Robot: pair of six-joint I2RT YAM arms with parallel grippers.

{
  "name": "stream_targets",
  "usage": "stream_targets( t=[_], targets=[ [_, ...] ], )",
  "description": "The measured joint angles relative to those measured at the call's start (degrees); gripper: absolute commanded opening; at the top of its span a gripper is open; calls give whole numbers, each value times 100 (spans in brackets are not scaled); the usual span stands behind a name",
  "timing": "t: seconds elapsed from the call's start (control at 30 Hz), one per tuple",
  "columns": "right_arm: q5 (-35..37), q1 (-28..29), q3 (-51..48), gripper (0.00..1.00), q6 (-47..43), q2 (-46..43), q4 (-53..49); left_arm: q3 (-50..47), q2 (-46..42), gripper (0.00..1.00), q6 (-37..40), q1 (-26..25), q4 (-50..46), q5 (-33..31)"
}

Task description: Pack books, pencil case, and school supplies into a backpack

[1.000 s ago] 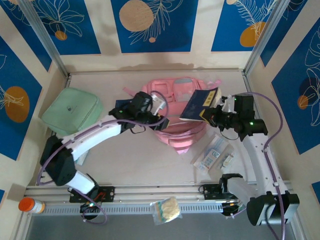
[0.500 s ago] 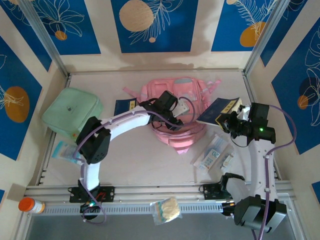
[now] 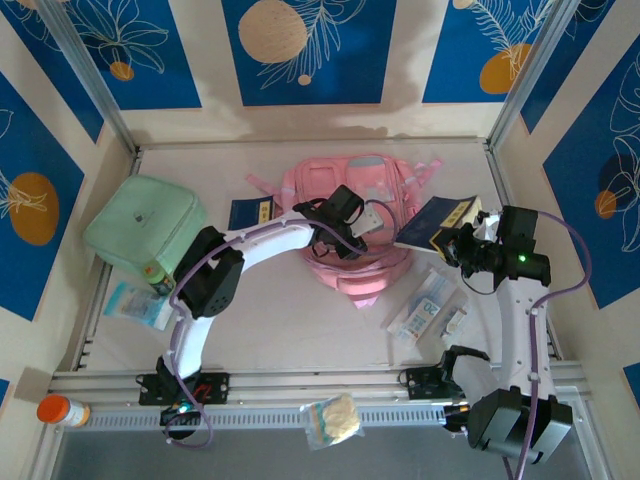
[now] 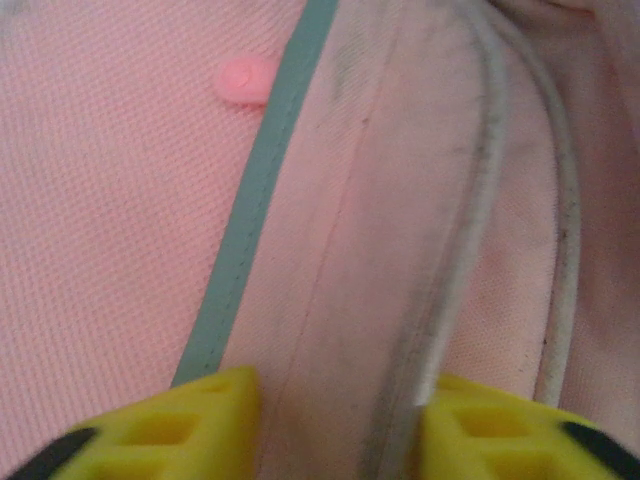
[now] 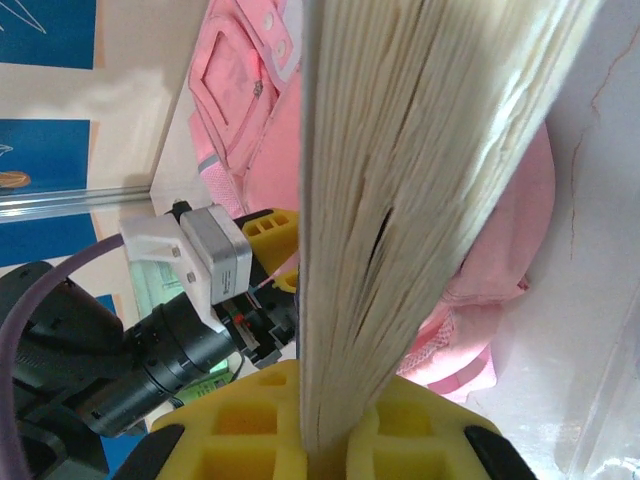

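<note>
Right gripper point(image 5: 330, 425): clamping a navy book point(image 3: 438, 222) by its edge and holding it tilted just right of the backpack point(image 3: 390, 180), readying it for the opening.
Left gripper point(image 4: 335, 420): fingers standing apart over pink fabric, probably keeping the mouth open; actual grip unclear.
Waiting: second navy book point(image 3: 250, 213) lying left of the backpack; white packet point(image 3: 425, 310) lying near the right arm.

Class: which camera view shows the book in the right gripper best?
Top external: the book shows its navy cover and yellow label. The right wrist view gives page edges in the right gripper; the left wrist view faces backpack fabric.
</note>
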Motion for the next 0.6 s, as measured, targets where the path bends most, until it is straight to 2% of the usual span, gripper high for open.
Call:
stream_targets(
  t=[0.1, 0.2, 0.43, 0.6],
  targets=[
    [-42, 0, 0, 0, -9, 11, 13, 9, 0, 9, -4, 4, 22, -24],
    [-101, -2, 0, 0, -50, 15, 11, 20, 0, 0, -4, 9, 24, -31],
    [-251, 0, 2, 0, -192, 35, -59, 28, -105, 0, -210, 7, 13, -149],
    [-199, 0, 118, 0, -323, 26, -361, 31, -533, 0, -424, 7, 44, -621]
  ],
)
